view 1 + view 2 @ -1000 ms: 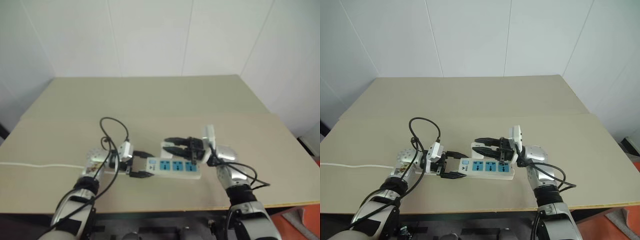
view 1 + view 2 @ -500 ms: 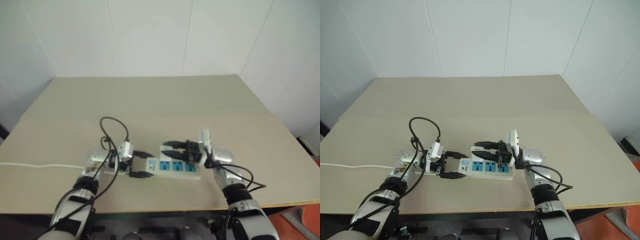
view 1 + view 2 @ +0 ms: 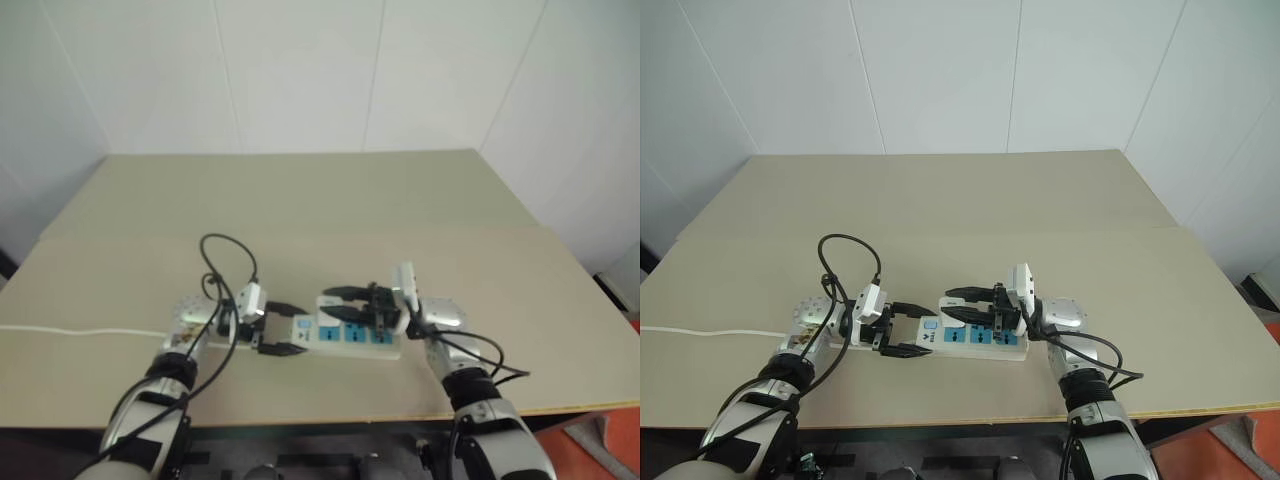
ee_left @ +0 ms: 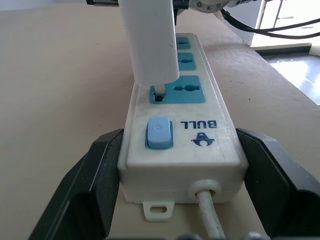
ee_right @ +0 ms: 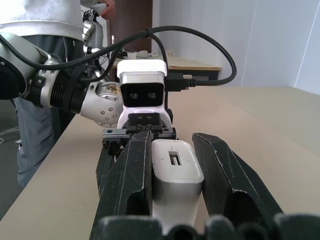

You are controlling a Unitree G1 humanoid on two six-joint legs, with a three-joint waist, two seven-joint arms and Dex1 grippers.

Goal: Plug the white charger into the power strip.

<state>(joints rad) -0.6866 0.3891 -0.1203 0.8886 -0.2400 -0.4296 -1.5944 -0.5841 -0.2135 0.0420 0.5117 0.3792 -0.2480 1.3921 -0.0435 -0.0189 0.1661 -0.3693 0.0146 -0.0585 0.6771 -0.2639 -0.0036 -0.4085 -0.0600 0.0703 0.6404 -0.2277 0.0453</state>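
Head views: the power strip (image 3: 973, 337) lies flat near the front edge of the tabletop (image 3: 940, 200), about midway between its side edges, its white cord (image 3: 700, 333) running off toward the left edge. The left gripper (image 3: 902, 330) clamps the switch end, one black finger on each long side. The right gripper (image 3: 970, 305) reaches in from the right end of the strip, just above the row of blue sockets, with the white charger pinched between its fingers.

Left wrist view: the left gripper's fingers (image 4: 90, 180) press both sides of the strip beside the switch (image 4: 158, 134). The white charger (image 4: 150, 37) stands upright over the first socket (image 4: 176, 91), a prong just entering the slot on the side of the socket away from the three-hole face. Not seated; a gap shows under its body.

Right wrist view: the right gripper's jaws are closed narrowly on the charger's flanks, its USB port face (image 5: 174, 159) toward the camera.

Judgement: insertion has begun. Doing it well likely means keeping the charger square to the strip, pushing straight down, and keeping the left clamp firm so the strip does not tip or slide.

Containers: none here; the other two sockets look unoccupied.
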